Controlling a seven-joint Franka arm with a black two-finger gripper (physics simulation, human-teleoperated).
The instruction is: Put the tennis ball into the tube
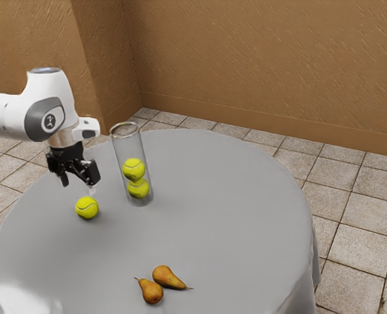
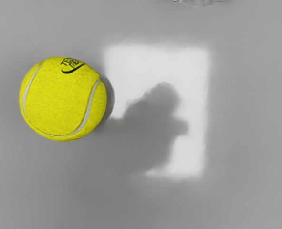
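Two balls (image 1: 133, 169) are stacked in the clear tube (image 1: 122, 148) already, so the loose tennis ball (image 1: 86, 207) is the one to grab. It's sitting on the surface (image 1: 219, 196) near the tube, and my pincer (image 1: 78, 186) hangs above it, spread and empty. Step now looks like lining up for the grab, imo. I'd centre over the ball first, then drop straight down with a finger on each side and squeeze around its widest part. Come down off-centre and it'll probably roll, maybe against the tube. Lift well clear of the rim before heading over, too.

As for the views, the wrist view gives you the printed lettering (image 2: 72, 64) and a dark shadow (image 2: 150, 133) beside the ball, good for centring. For the tube's full height and the pears (image 1: 169, 277), go with the exterior view.
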